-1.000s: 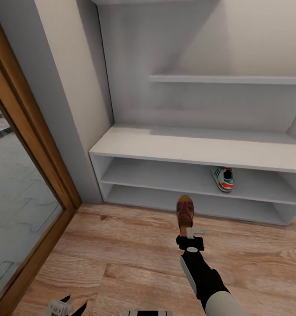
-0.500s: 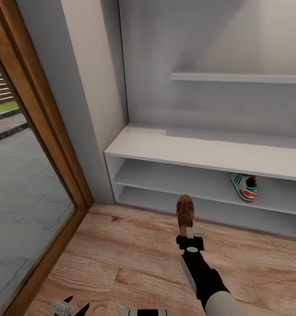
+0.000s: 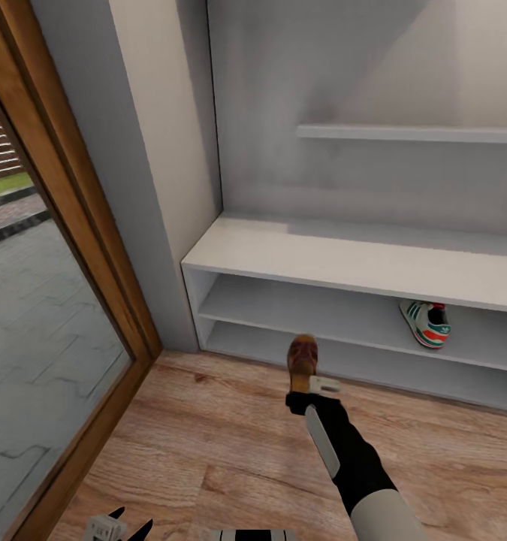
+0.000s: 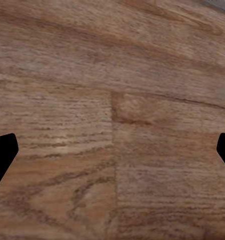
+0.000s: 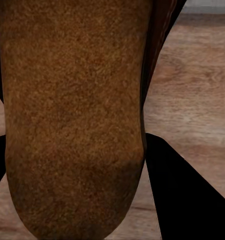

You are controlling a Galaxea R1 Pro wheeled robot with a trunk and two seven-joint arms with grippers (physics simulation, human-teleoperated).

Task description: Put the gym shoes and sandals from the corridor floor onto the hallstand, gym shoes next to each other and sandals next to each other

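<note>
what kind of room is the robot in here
Probably a home entrance corridor: a low pale-grey shoe rack holds a gym shoe, wood plank floor runs up to a wood-framed glass door showing outdoor paving. The right gripper holds a sandal.

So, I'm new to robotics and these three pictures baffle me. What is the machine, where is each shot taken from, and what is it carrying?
This is a simulated wheeled robot with two arms, steered by a person. The large picture comes from a camera on its head, looking down at a light-brown wood-plank floor and a low pale-grey shoe rack with two open shelves. The other two pictures come from cameras near each gripper. The right gripper, at the end of the black arm, is shut on a dark brown leather sandal with a tan insole; that insole is the big brown shape in the right wrist picture. The left gripper hangs open above bare floor. One white sneaker with green stripes and an orange-red heel sits on the rack's upper open shelf.
</note>
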